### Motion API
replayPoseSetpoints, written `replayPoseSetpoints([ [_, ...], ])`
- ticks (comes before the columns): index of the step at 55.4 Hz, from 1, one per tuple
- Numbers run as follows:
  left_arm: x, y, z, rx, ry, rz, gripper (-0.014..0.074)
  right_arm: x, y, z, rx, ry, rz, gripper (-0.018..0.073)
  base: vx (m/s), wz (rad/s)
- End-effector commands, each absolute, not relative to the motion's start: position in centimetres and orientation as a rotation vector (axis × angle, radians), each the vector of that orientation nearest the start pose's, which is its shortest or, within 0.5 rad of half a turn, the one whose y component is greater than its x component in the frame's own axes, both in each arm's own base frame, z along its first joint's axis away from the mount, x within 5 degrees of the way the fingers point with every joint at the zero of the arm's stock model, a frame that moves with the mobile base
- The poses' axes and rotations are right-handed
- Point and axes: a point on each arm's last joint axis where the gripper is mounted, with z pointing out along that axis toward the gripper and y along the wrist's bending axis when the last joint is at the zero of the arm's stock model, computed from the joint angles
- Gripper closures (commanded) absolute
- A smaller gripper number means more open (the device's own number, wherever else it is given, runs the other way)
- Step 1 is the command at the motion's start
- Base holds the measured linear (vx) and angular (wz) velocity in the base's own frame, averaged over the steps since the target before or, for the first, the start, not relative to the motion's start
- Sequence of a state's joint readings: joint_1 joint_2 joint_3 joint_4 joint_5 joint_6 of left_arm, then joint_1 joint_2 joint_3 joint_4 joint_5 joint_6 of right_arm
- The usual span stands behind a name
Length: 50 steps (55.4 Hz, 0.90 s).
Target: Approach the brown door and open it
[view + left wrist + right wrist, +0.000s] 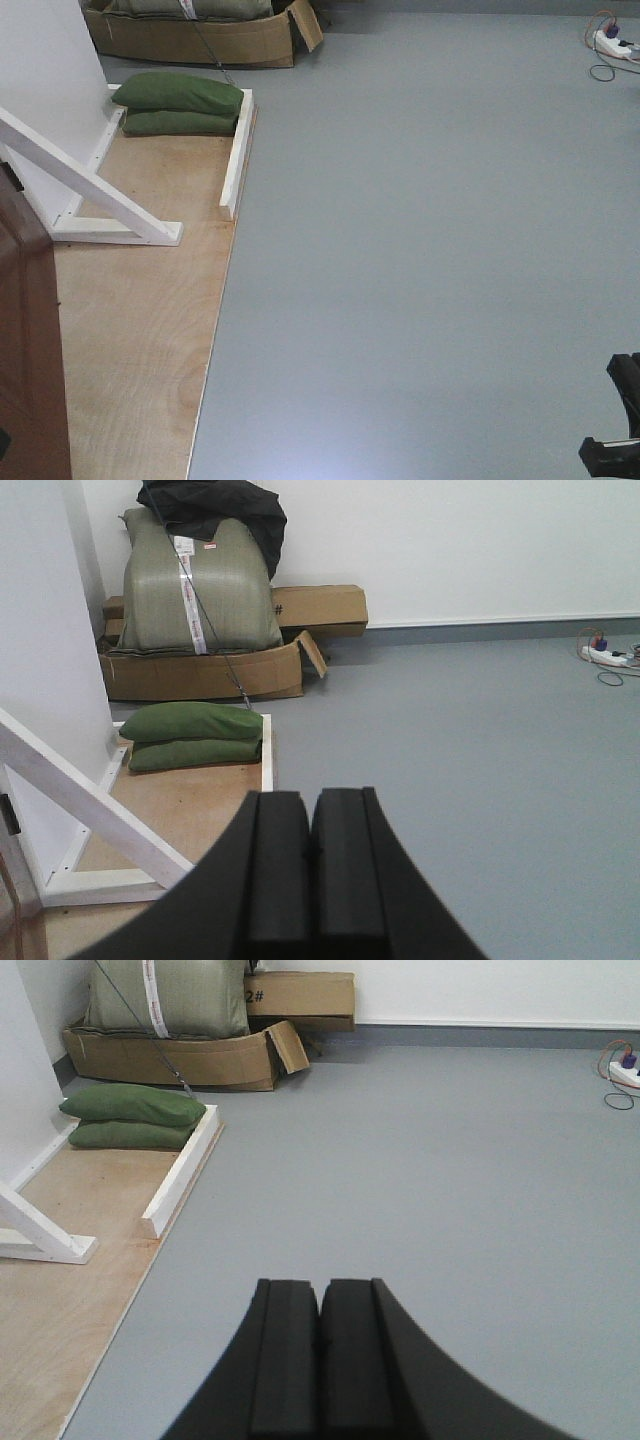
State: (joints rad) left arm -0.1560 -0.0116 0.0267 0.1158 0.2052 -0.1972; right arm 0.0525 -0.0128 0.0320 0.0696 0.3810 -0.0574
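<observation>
The left jaws and the right jaws are each pressed together and hold nothing, probably kept tucked while the base drives. The brown door [25, 330] stands well off to their left, out of reach. Ahead-left of them, green sandbags [180, 95] probably weigh down the plywood surface [140, 330] that carries its white brace [95, 180].

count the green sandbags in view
2. They are stacked at the far end of the plywood, the upper green sandbag lying on the lower green sandbag, beside the white rail. More may be hidden behind the white wall.
</observation>
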Motion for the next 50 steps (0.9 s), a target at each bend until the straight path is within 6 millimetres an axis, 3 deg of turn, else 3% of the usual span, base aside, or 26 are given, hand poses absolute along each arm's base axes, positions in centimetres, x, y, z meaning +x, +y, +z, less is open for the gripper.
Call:
replayPoseSetpoints([
  [1,5.44,-0.74,19.99,0.041,1.595,-0.185,0.0603,5.38,0.47,17.49,-0.065,1.803,0.055,0.0559,0.00,0.00],
  [50,5.38,-0.57,20.52,0.045,1.592,-0.140,0.0603,5.40,0.47,17.53,-0.064,1.798,0.055,0.0559,0.00,0.00],
])
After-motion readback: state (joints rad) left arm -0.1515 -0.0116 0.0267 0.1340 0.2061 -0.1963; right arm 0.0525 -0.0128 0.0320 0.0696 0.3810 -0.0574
